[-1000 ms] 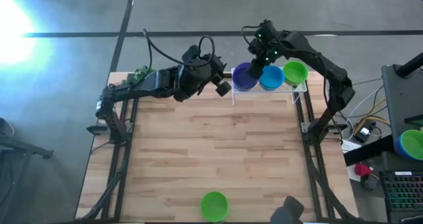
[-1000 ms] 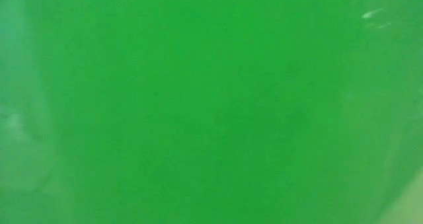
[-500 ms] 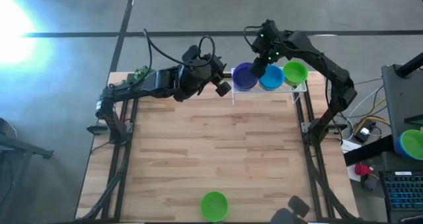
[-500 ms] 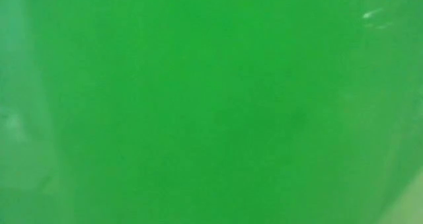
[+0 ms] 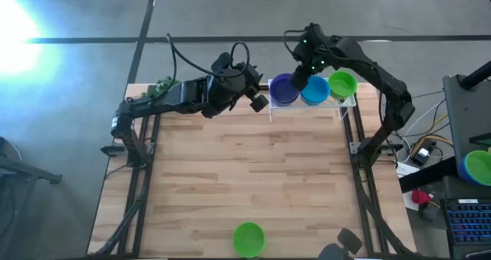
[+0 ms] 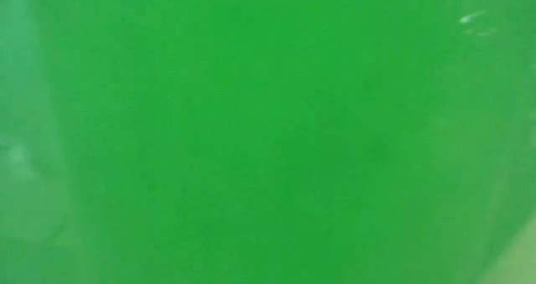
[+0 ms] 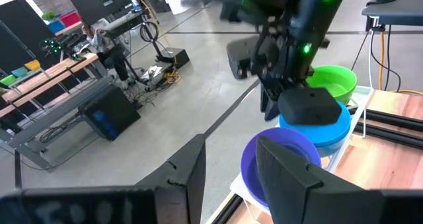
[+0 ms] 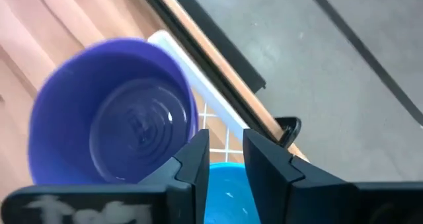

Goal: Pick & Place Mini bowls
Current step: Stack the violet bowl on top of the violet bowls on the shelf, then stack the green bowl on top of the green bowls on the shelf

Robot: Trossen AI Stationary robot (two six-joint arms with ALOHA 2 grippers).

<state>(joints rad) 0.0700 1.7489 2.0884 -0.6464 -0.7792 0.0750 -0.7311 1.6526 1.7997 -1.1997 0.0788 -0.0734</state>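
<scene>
A white wire rack (image 5: 347, 106) at the table's far right holds three mini bowls, open side up: purple (image 5: 282, 90), blue (image 5: 316, 92) and green (image 5: 344, 83). Another green bowl (image 5: 248, 238) sits at the near edge and fills the low view (image 6: 268, 133). My right gripper (image 5: 298, 80) hovers over the gap between the purple bowl (image 8: 119, 128) and the blue bowl (image 8: 225, 184); its fingers stand a little apart and empty (image 8: 226, 148). My left gripper (image 5: 259, 100) is open and empty (image 7: 231, 151) just left of the purple bowl (image 7: 277, 168).
A leafy green toy plant (image 5: 163, 85) lies at the far left corner under the left arm. More bowls (image 5: 479, 166) stand off the table to the right. The wooden tabletop (image 5: 245, 168) between the rack and the near green bowl is bare.
My right gripper has drawn back a little from the bowls in the rack, up and toward the table's far right. The bowls have stayed where they were.
</scene>
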